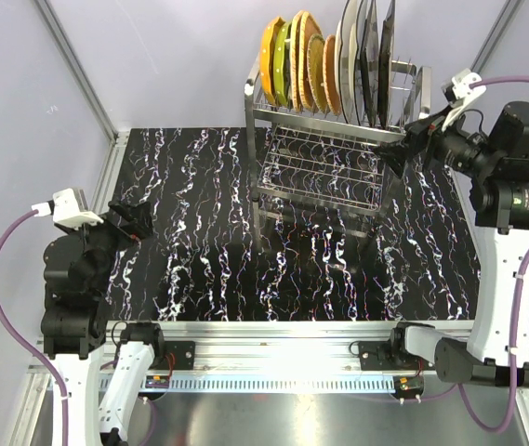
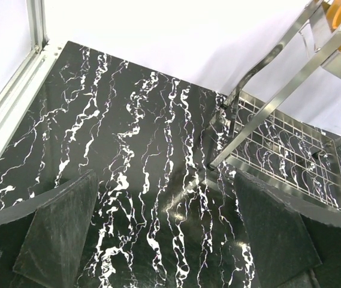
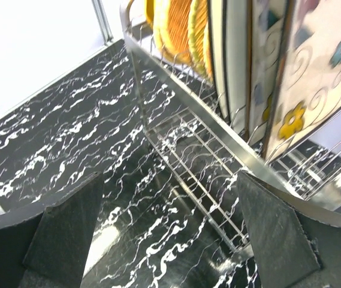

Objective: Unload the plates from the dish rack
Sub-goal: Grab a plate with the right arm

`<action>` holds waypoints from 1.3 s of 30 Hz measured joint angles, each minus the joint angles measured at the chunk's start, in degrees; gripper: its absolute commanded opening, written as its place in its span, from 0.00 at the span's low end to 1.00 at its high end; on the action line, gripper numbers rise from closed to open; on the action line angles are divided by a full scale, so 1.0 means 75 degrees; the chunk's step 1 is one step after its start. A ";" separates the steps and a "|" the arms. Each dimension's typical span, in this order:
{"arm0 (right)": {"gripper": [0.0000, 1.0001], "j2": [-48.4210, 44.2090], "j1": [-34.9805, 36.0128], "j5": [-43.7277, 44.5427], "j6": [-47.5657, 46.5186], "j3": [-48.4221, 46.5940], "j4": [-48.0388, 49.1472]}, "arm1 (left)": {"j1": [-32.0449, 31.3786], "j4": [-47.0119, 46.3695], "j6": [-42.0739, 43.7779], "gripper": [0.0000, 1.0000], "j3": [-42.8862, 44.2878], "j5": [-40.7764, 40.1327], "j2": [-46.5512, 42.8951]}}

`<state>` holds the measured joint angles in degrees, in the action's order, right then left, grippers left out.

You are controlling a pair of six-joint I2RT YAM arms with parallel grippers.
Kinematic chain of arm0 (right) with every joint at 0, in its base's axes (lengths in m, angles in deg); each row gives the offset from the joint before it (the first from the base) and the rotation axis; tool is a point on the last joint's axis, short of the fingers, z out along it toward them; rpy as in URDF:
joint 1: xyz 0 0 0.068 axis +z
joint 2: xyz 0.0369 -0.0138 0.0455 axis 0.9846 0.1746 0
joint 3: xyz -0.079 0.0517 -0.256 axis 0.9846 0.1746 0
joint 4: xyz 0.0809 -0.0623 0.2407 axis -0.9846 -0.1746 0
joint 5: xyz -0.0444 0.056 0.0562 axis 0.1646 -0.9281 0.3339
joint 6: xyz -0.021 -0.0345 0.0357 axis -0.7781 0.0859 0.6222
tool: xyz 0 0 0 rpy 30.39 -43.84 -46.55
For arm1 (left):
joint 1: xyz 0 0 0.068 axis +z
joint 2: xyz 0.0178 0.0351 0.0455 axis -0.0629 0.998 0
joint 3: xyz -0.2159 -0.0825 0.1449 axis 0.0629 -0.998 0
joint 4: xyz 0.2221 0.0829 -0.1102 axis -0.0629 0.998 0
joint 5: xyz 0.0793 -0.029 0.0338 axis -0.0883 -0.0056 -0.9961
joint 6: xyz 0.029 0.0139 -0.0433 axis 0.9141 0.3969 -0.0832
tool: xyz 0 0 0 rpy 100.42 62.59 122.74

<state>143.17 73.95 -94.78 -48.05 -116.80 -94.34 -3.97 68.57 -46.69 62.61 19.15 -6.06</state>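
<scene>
One black marbled counter [image 1: 199, 242], one two-tier steel wire dish rack [image 1: 320, 172] at its far side, right of centre, and two arms. All your plates [image 1: 324, 65] stand on edge in the rack's top tier, packed tight. From above I count roughly nine: one orange, one green, about three wicker or orange-tan, then about four pale or dark square ones at the right end. I can't give you an exact count, the edges overlap. The right wrist view shows a floral beige plate [image 3: 320, 72] nearest that arm, with a white one [image 3: 236, 54] and the wicker ones beyond it. Your left fingers [image 2: 62, 234] are spread fully, gripping nothing, hanging over bare counter at near left, well apart from the rack. Your right fingers [image 3: 272, 234] are also spread fully, gripping nothing, just beside the rack's right end near the top-tier rail, not touching any plate.
</scene>
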 measured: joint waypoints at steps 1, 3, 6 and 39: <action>1.00 0.0090 0.0015 0.0015 0.0055 -0.0117 0.0052 | 0.0000 -0.0029 -0.0003 0.99 0.0000 0.0012 0.0000; 1.00 0.0251 0.0076 0.0082 0.0122 -0.0385 0.0140 | 0.0000 -0.0102 -0.0006 0.99 -0.0017 0.0041 0.0000; 1.00 0.0460 0.0259 0.0283 0.0166 -0.0781 0.0271 | 0.0000 -0.0181 -0.0012 0.99 -0.0050 0.0079 0.0000; 0.74 0.2489 0.1612 0.4444 0.0831 -0.2378 0.1547 | 0.0000 -0.0321 -0.0399 0.99 -0.0306 0.0437 0.0032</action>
<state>161.84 86.03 -61.45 -41.82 -134.63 -82.73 -3.97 66.16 -49.68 60.32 22.43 -5.82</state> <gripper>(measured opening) 0.783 0.985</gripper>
